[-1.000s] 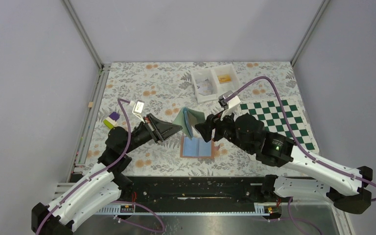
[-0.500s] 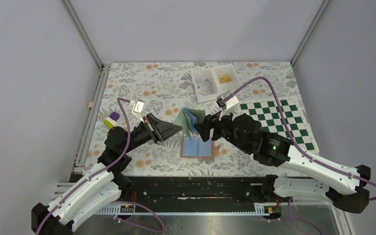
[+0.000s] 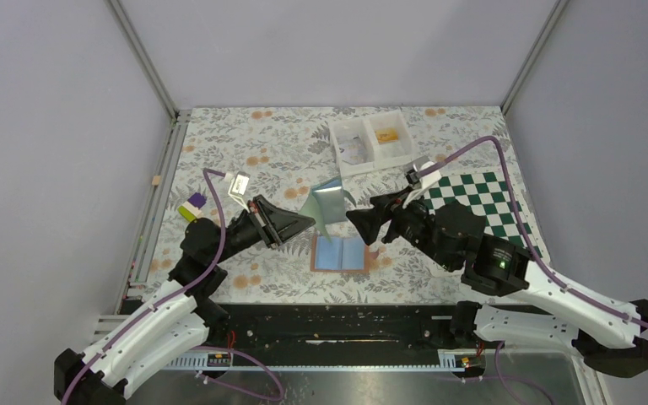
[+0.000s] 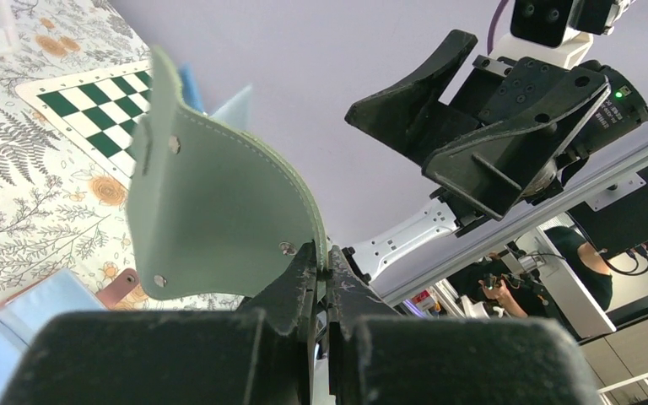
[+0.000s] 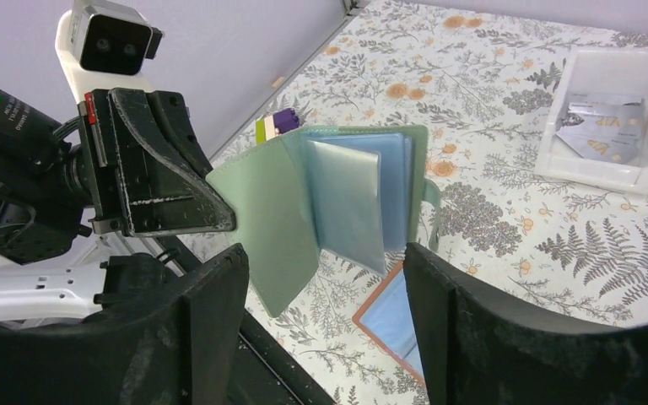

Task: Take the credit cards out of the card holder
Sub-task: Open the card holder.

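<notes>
Compared with a second ago, the right gripper (image 3: 363,224) has been backed off the card holder (image 3: 325,204), jaws spread wide, nothing held. The holder (soft sage-green stitched cover, glossy blue sleeves) is held up over the floral table (image 3: 253,143), its cover pinched in the tightly closed left gripper (image 3: 307,222).

- The left arm (image 3: 148,325) and right arm (image 3: 557,295), along the bottom of the overhead view, have white lower links and black upper joints.
- A purple cable (image 3: 472,145) runs along each.
- The white wrist camera (image 5: 105,38) box has a dark lens.
- A green light (image 3: 500,264) glows on the right arm.
- The left gripper (image 3: 308,221) and right gripper (image 3: 356,221) have black wedge-shaped fingers (image 5: 164,173), scuffed pale.
</notes>
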Motion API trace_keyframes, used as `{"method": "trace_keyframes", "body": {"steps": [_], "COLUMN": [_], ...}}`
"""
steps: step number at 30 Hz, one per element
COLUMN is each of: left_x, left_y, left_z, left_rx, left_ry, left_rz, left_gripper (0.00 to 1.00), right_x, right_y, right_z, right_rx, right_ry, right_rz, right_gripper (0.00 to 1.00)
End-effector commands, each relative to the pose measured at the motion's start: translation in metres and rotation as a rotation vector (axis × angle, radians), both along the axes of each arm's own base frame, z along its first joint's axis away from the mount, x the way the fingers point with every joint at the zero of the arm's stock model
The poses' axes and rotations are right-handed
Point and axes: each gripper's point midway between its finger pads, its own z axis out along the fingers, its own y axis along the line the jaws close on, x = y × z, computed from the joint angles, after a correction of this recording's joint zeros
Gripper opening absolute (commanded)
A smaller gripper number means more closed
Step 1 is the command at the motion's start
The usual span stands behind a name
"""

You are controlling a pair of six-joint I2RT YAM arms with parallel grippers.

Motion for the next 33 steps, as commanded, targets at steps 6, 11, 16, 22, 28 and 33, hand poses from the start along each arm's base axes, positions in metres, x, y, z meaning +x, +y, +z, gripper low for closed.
{"method": "trace_keyframes", "body": {"steps": [6,11,16,22,28,33], "left_x": [-0.014,-0.026,-0.059,-0.1,-0.098,-0.095], "left_y": [0.002,0.0,-0.001,0.008,0.008,0.008], "left_z": [0.039,0.039,0.043,0.044,0.04,0.042], "left_rx": [-0.062,-0.041,-0.037,-0.03,0.078,0.096], "left_ry": [-0.152,-0.22,-0.364,-0.671,-0.802,-0.816], "left_rz": [-0.044,-0.103,-0.27,-0.42,-0.413,-0.396], "left_gripper": [0.0,0.0,0.0,0.0,0.0,0.0], "right_x": [0.008,-0.005,-0.015,-0.044,-0.041,-0.051], "right_y": [-0.019,-0.005,-0.006,0.004,-0.004,-0.005], "right_z": [-0.007,0.005,0.004,0.012,0.008,0.007], "right_rx": [-0.08,-0.05,0.011,0.145,0.17,0.185], "right_ry": [-0.12,-0.143,-0.088,-0.048,-0.046,-0.044], "right_rz": [-0.002,0.243,0.437,0.654,0.582,0.622], "right_gripper": [0.91,0.94,0.97,0.97,0.98,0.99]}}
